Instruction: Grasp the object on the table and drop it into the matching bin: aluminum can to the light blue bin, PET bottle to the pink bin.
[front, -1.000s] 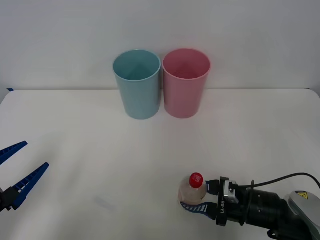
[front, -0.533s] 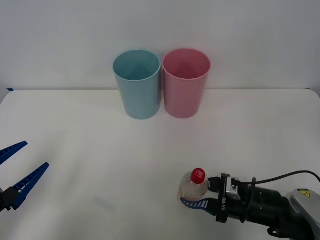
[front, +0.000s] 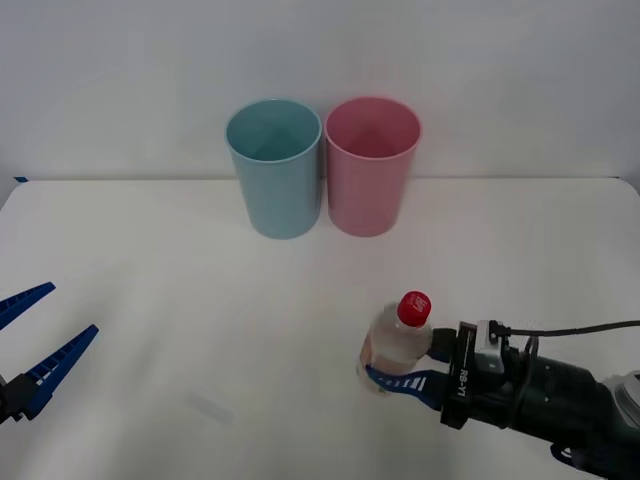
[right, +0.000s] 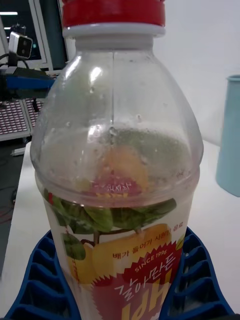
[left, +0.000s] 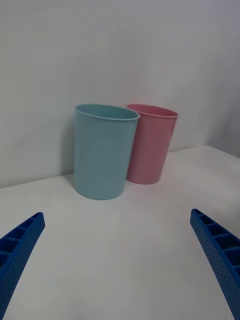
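R gripper (front: 398, 378) clamps PET bottle (front: 396, 341) nr table (front: 150, 270) front edge, prob. lifted; L gripper (front: 28, 345) spread wide, front-left corner.

the bottle (right: 117, 165) is clear glossy plastic with a smooth red cap (front: 414, 307) and a printed paper-like label (right: 125, 270). both bins, pink (front: 371, 165) and blue (front: 277, 167), look smooth matt plastic. the table (front: 180, 300) is matt white.
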